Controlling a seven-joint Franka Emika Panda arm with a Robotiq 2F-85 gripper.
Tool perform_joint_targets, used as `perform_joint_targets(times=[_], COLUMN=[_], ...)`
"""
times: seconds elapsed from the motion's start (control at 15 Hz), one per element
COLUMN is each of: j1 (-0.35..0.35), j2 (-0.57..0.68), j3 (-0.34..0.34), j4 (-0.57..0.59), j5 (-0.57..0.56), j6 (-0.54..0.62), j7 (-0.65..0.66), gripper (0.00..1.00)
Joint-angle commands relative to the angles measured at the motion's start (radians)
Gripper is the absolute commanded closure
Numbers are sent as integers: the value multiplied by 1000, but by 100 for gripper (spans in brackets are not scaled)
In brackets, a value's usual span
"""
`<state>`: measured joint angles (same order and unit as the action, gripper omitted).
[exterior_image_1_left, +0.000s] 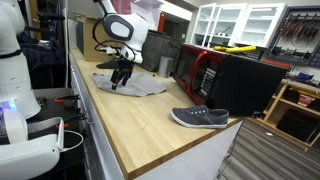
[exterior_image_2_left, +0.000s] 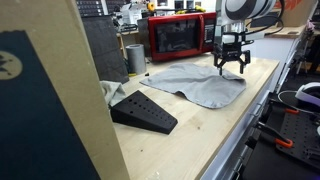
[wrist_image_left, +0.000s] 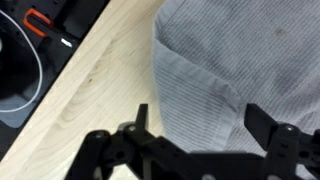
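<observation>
A grey cloth (exterior_image_1_left: 135, 85) lies spread on the light wooden counter (exterior_image_1_left: 140, 120); it shows in both exterior views (exterior_image_2_left: 195, 82). My gripper (exterior_image_1_left: 121, 76) hangs just above the cloth's edge, fingers pointing down (exterior_image_2_left: 230, 66). In the wrist view the gripper (wrist_image_left: 200, 125) is open, its two black fingers straddling a folded hem corner of the cloth (wrist_image_left: 220, 70). Nothing is between the fingers but the cloth below.
A grey shoe (exterior_image_1_left: 200, 118) lies on the counter. A red microwave (exterior_image_2_left: 180, 36) and a metal cup (exterior_image_2_left: 135, 58) stand behind the cloth. The counter edge (wrist_image_left: 60, 90) runs beside the gripper.
</observation>
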<state>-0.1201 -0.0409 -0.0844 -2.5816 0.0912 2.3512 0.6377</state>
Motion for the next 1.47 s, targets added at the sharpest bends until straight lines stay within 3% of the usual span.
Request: perform_joint_targets(times=[0.0, 0.67, 0.73, 0.87, 1.4], j1=[-7, 30, 34, 37, 44], j2=[-12, 39, 39, 38, 37], j3=[-12, 9, 10, 12, 16], j4=[-2, 35, 37, 41, 44], j5=[-11, 8, 6, 1, 5], j6=[-45, -26, -28, -35, -43], j7=[0, -28, -27, -26, -25], gripper=[0, 0, 25, 34, 95])
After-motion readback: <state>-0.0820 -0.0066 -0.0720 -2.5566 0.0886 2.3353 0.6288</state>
